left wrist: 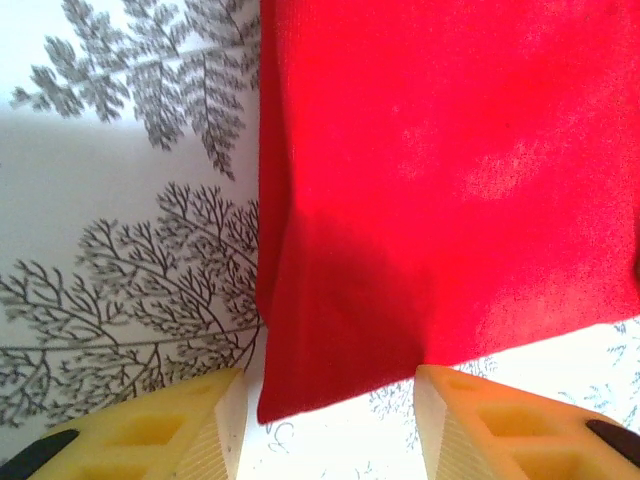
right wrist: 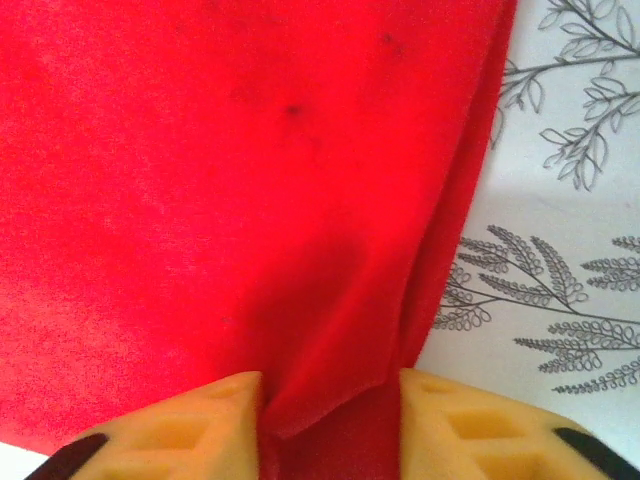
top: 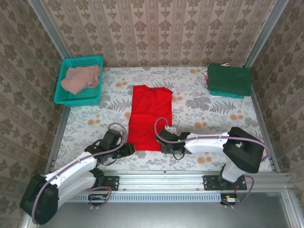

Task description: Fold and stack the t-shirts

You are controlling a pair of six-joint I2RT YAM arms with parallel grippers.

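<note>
Floral-print table (top: 204, 109), wallpapered walls (top: 156, 28); red t-shirt (top: 149, 116) flat, left gripper (left wrist: 328, 398) apart astride its corner, right gripper (right wrist: 330, 400) closing on its hem.

Left claw (left wrist: 328, 378) parted, right claw (right wrist: 328, 380) narrower, not yet pinching, both low

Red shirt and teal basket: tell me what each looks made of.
The red shirt: soft matte cloth, likely cotton knit; it creases softly and shows fine grain up close. The basket: stiff teal plastic, probably moulded; its walls are open mesh holding a straight shape.
</note>
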